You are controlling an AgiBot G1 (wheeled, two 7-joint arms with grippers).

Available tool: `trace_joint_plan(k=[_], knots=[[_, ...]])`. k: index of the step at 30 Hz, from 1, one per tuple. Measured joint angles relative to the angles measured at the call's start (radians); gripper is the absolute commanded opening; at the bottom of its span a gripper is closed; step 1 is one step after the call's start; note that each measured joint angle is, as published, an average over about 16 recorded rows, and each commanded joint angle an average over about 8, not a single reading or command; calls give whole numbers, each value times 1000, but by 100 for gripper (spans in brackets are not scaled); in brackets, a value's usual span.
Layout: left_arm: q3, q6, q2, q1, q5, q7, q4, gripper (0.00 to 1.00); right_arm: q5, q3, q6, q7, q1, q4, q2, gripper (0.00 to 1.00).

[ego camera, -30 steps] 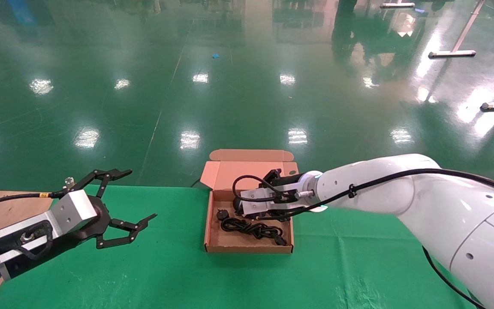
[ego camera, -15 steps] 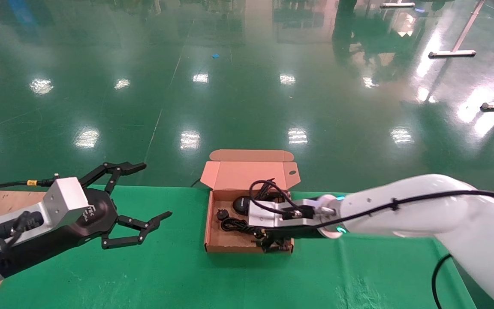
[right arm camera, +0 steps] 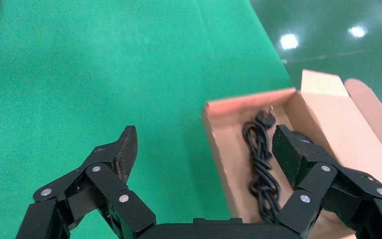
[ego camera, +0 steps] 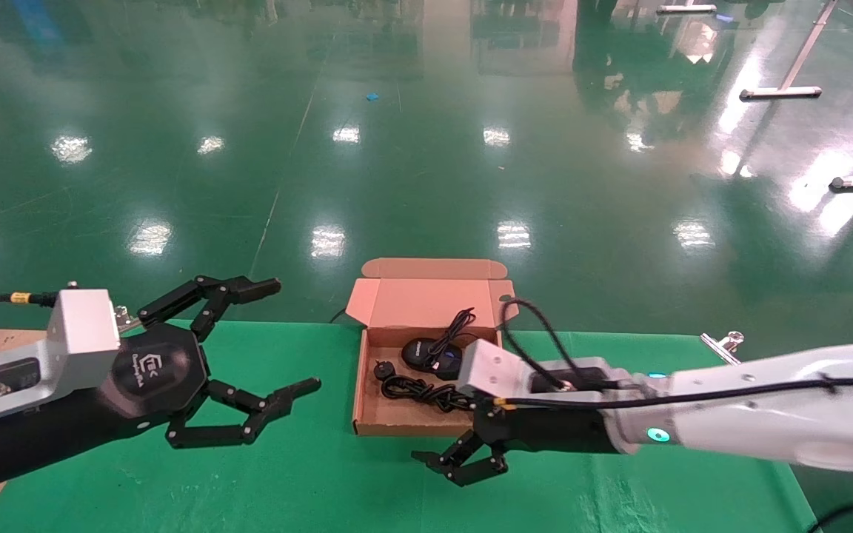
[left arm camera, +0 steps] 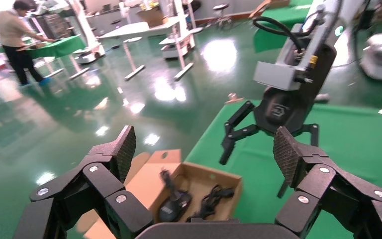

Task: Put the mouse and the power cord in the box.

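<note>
Hovering just in front of the box's near wall, low and right of centre in the head view, the right gripper (ego camera: 463, 463) hangs with its fingers spread and nothing between them. Up from it, the box (ego camera: 369, 422) sits at the middle of the frame on the green bench (ego camera: 286, 481), its flap lid folded back toward the floor. Inside, the mouse (ego camera: 434, 357) lies at the rear of the tray with its thin wire looped up against the lid, and the power cord (ego camera: 426, 391) lies bundled along the front half, its plug toward the tray's left wall. At the lower left of the frame the left gripper (ego camera: 249, 355) is held above the bench, well apart from the box, fingers spread wide and empty.

Both items appear to be in, so the step in hand looks like clearing the right arm. To do it well, lift the gripper up first, then draw it away to the right, so no finger catches the cardboard or drags the box. The mouse wire rising above the rim could snag if the lid is closed later.
</note>
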Motion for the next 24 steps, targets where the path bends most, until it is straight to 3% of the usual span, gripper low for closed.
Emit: trace_joint_plan(k=[17, 24], knots=[[-85, 189, -13, -18, 28, -257, -88, 100, 260, 308, -238, 63, -180, 193, 216, 100], [-103, 228, -16, -22, 34, -310, -107, 100, 313, 372, -287, 76, -217, 233, 260, 100]])
